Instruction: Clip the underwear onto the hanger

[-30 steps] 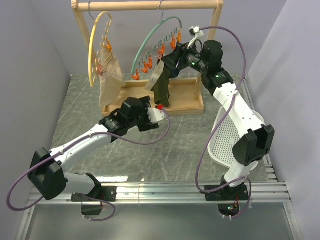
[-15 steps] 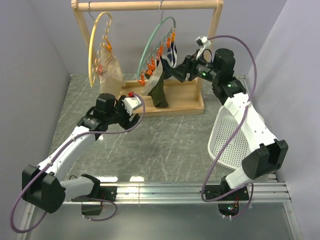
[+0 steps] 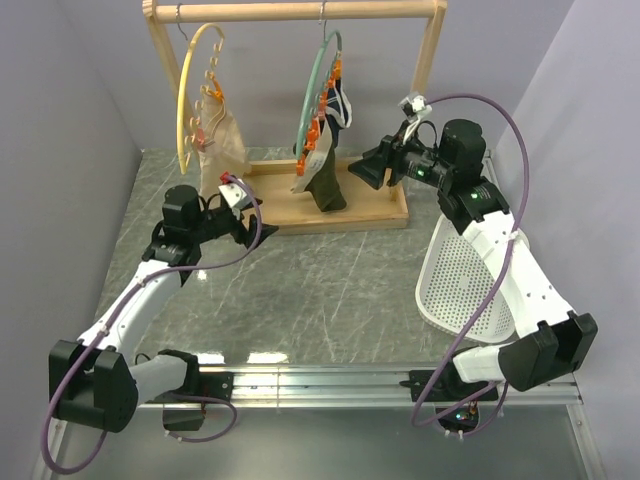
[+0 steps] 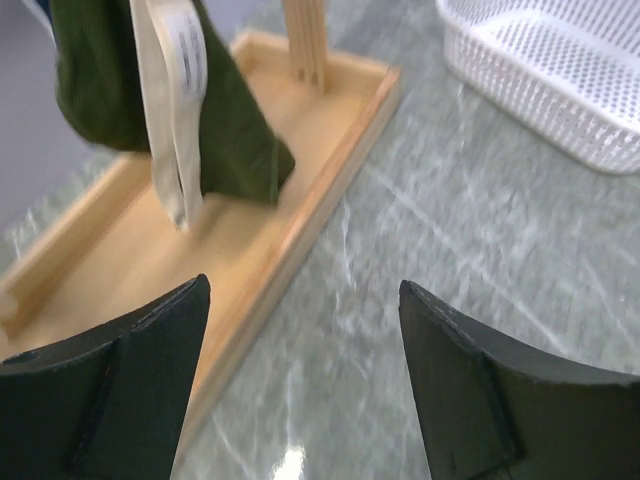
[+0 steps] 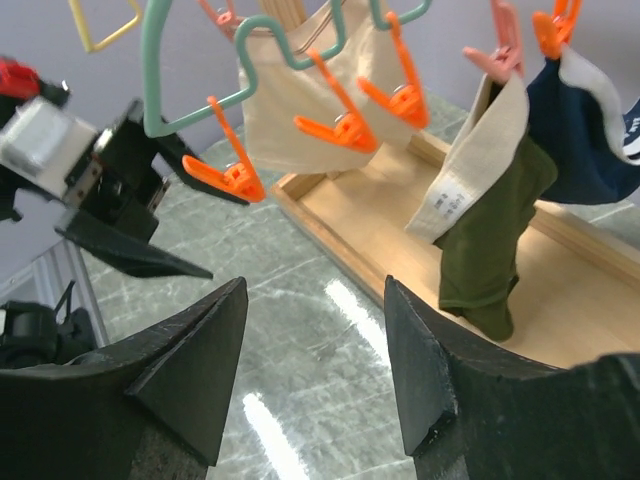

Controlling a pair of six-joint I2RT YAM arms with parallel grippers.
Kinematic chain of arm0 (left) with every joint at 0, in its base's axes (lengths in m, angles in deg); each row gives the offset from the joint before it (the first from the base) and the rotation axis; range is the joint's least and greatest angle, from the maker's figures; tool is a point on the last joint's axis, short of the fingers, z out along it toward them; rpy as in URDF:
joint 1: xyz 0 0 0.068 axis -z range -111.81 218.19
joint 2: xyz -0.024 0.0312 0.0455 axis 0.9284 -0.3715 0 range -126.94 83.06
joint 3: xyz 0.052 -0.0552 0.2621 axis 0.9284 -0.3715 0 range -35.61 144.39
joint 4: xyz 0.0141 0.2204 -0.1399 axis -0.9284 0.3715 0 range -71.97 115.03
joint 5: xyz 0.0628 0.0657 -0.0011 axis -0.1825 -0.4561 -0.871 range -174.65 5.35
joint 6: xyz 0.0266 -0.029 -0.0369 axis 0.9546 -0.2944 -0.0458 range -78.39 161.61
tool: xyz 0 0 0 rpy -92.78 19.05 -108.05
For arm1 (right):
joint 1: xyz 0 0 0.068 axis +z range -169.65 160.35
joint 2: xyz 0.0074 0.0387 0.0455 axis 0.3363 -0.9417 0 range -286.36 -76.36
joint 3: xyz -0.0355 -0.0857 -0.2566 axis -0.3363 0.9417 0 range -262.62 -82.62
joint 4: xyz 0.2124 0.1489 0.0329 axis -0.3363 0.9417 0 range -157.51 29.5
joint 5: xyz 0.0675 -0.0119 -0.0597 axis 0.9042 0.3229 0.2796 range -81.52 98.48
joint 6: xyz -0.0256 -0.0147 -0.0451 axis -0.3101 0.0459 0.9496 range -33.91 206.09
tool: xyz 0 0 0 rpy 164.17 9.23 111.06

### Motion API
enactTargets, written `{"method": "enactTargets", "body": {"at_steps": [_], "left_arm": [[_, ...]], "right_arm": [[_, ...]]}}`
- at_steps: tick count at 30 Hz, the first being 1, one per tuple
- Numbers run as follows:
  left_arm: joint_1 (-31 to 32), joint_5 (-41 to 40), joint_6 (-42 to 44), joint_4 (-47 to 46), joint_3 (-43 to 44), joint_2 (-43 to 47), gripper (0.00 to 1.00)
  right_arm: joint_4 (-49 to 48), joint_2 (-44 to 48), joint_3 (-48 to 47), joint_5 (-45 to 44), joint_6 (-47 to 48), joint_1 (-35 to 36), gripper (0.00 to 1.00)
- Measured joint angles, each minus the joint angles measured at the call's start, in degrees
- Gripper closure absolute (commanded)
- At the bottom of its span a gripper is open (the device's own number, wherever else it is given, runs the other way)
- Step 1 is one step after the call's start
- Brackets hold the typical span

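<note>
The olive-green underwear [image 3: 326,182] with its tan waistband hangs from an orange clip on the teal hanger [image 3: 318,75], which hooks over the wooden rail. It also shows in the left wrist view [image 4: 230,130] and the right wrist view [image 5: 490,240], clipped by its waistband on the hanger [image 5: 165,75]. My left gripper [image 3: 243,208] is open and empty, left of the rack base. My right gripper [image 3: 368,170] is open and empty, right of the underwear and apart from it.
A wooden rack stands on a tray base [image 3: 375,212]. A cream-yellow hanger [image 3: 188,90] holds a beige garment [image 3: 222,150]. A navy garment [image 3: 343,105] hangs on the teal hanger. A white perforated basket [image 3: 465,285] lies at the right.
Both grippers have drawn away: the left arm swung left and up, the right pulled away to the right. The hanger has turned edge-on with the underwear hanging from it.
</note>
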Motion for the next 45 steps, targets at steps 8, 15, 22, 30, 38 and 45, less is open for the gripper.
{"method": "enactTargets", "body": {"at_steps": [8, 15, 22, 30, 38, 45], "left_arm": [[2.3, 2.8, -9.0, -18.4, -0.3, -1.1, 0.2], [9.4, 2.8, -9.4, -26.9, 1.6, -5.6, 0.23], [15.6, -4.6, -10.0, -33.9, 2.5, -9.0, 0.3], [19.2, -8.9, -8.7, -39.2, 5.9, -13.9, 0.3], [19.8, -12.3, -7.0, -40.0, 9.6, -18.0, 0.32], [20.0, -12.8, -5.8, -40.6, 11.8, -20.1, 0.41]], "right_arm": [[-0.4, 1.2, 2.2, 2.7, 0.7, 0.0, 0.37], [-2.9, 0.3, 1.7, 6.8, 0.4, 0.0, 0.39], [-6.2, -1.7, 0.9, 7.4, -1.6, 0.0, 0.43], [-7.6, -5.2, -1.9, 8.5, -2.9, 1.9, 0.46], [-7.7, -7.5, -3.3, 8.6, -3.0, 3.7, 0.46], [-7.8, -7.7, -4.0, 8.6, -4.0, 4.0, 0.47]]}}
